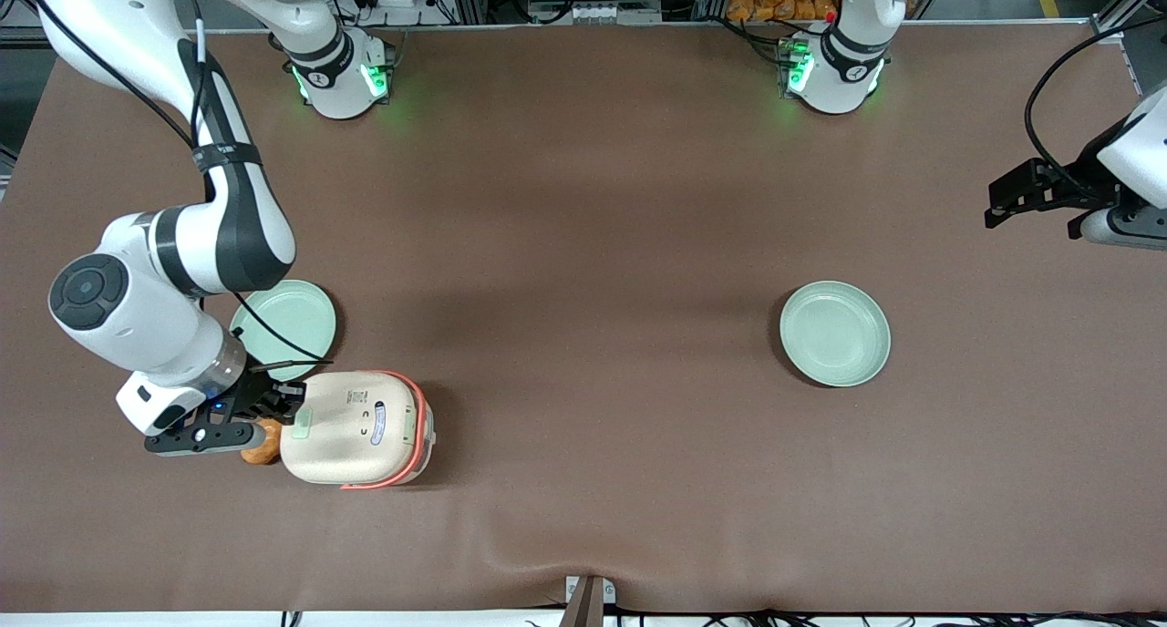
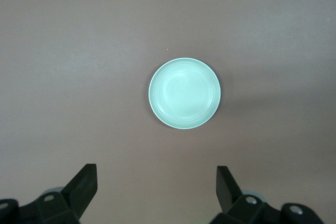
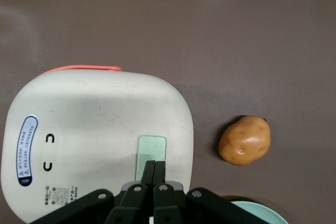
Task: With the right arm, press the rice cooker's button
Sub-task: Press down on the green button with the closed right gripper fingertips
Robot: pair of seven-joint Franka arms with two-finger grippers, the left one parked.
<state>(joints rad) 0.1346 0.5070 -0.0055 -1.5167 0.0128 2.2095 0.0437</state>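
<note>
A: What does the rice cooker look like?
B: A rounded square, cream lid, orange-red band along one edge, printed label and dark marks on top. It sits at the working arm's end of the table, just nearer the front camera than a pale green plate.
A: And the button?
B: A pale green rectangle near the lid's edge.
A: The gripper?
B: Its fingers are pressed together, holding nothing, tips over the button. A potato lies beside the cooker.
A: The surface?
B: Brown matting; a second plate toward the parked arm's end.
</note>
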